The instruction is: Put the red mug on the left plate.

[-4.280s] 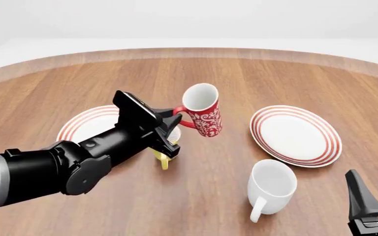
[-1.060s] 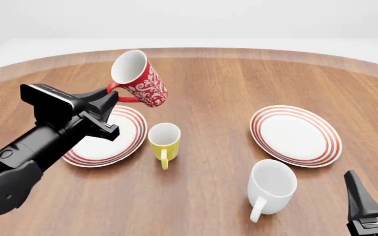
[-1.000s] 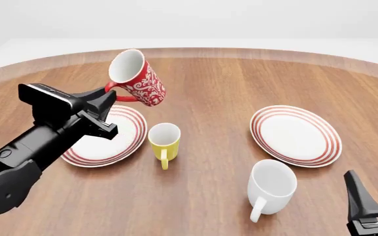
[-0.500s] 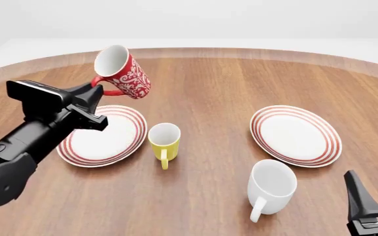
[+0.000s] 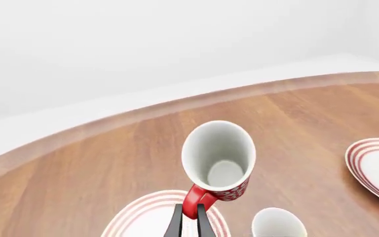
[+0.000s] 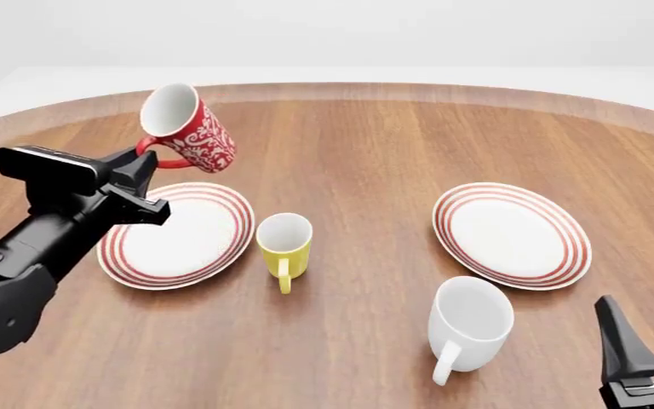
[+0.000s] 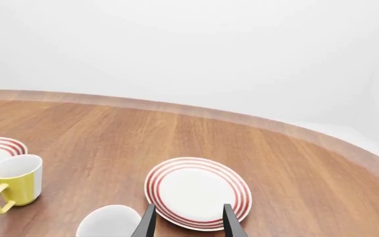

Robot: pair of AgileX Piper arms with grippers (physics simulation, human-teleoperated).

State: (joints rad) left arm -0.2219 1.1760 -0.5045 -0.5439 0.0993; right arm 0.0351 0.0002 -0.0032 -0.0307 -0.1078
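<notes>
The red mug with its white swirl pattern hangs tilted in the air above the far edge of the left plate. My left gripper is shut on its red loop handle. In the left wrist view the red mug shows its white inside, the handle sits between my left gripper's fingers, and the left plate lies below. My right gripper is open, low at the near right of the table, holding nothing.
A yellow mug stands just right of the left plate. A bigger white mug sits near the front, and a second ringed plate lies to the right. The right arm's finger shows at the bottom right corner.
My left gripper has carried the red mug leftward, from above the yellow mug's area to over the left plate's far edge. The right arm has not moved.
</notes>
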